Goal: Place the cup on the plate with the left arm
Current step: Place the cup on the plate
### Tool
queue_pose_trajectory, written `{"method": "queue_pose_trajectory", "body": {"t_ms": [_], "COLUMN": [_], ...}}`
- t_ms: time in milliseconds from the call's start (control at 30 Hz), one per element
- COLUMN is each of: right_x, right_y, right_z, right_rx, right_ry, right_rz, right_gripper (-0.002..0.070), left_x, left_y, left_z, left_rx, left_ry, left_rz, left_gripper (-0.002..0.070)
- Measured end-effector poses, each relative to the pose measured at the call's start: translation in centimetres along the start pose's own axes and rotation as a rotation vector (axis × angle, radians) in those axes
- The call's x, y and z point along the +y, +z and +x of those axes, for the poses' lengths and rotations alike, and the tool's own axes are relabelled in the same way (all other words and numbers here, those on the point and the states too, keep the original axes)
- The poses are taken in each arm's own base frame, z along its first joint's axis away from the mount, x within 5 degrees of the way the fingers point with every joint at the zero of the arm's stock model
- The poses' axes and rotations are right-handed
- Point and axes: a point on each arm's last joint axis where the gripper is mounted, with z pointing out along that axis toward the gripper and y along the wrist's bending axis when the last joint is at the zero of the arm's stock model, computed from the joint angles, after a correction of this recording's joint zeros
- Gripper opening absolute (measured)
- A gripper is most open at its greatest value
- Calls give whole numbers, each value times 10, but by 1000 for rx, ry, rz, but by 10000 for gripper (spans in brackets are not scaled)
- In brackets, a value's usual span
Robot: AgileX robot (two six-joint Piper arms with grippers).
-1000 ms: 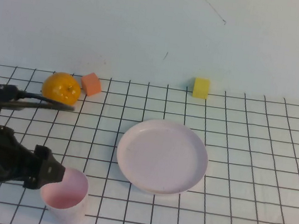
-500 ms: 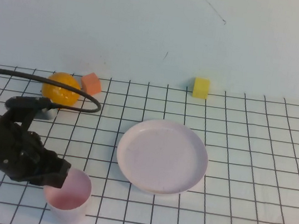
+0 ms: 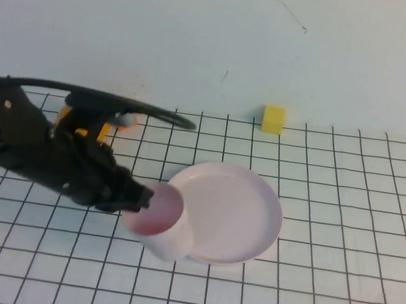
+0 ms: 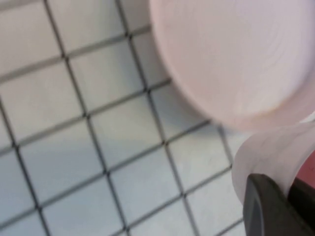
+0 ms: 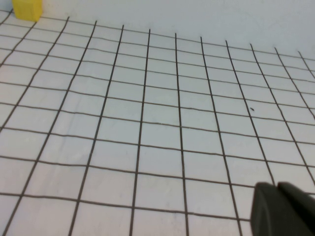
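Note:
The pale pink cup [image 3: 160,221] hangs tilted, its pinker inside facing the camera, over the left rim of the round pink plate [image 3: 237,207]. My left gripper [image 3: 140,197] is shut on the cup's rim, one finger inside and one outside. In the left wrist view the cup wall [image 4: 275,152] sits between the dark fingers [image 4: 266,206] of the left gripper [image 4: 288,191], with the plate [image 4: 236,59] just beyond. My right gripper [image 5: 276,191] shows only in the right wrist view, shut over bare grid cloth.
A yellow cube [image 3: 273,120] stands at the back of the grid cloth, also seen as the yellow cube [image 5: 27,9] in the right wrist view. An orange fruit [image 3: 82,129] is mostly hidden behind the left arm and its cable loop.
The left gripper closed on the cup's rim, lifted it off the cloth and carried it right and away from the front edge to the plate's left rim.

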Motion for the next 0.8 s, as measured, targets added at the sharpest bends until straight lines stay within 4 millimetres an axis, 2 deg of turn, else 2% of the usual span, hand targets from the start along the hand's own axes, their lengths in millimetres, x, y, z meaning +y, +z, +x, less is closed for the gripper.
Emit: {"method": "queue_pose_trajectory", "body": {"t_ms": [133, 200, 300, 400, 500, 633, 800], "right_x": [0, 0, 0, 0, 0, 0, 0], "right_y": [0, 0, 0, 0, 0, 0, 0], "right_z": [0, 0, 0, 0, 0, 0, 0], "right_rx": [0, 0, 0, 0, 0, 0, 0], "right_ry": [0, 0, 0, 0, 0, 0, 0], "right_rz": [0, 0, 0, 0, 0, 0, 0], "right_gripper": [-2, -2, -2, -2, -2, -2, -2], "left_x": [-28, -41, -55, -56, -49, -38, -33], "left_y": [-13, -11, 0, 23, 46, 72, 82], "left_z": [-41, -60, -83, -101, -111, -111, -107], "left_rx": [-166, -201, -203, -148, -57, 73, 129], "left_ry": [47, 77, 92, 77, 71, 86, 91], "left_rz": [36, 53, 53, 17, -42, -101, -121], "left_gripper": [11, 11, 11, 11, 11, 11, 11]}}
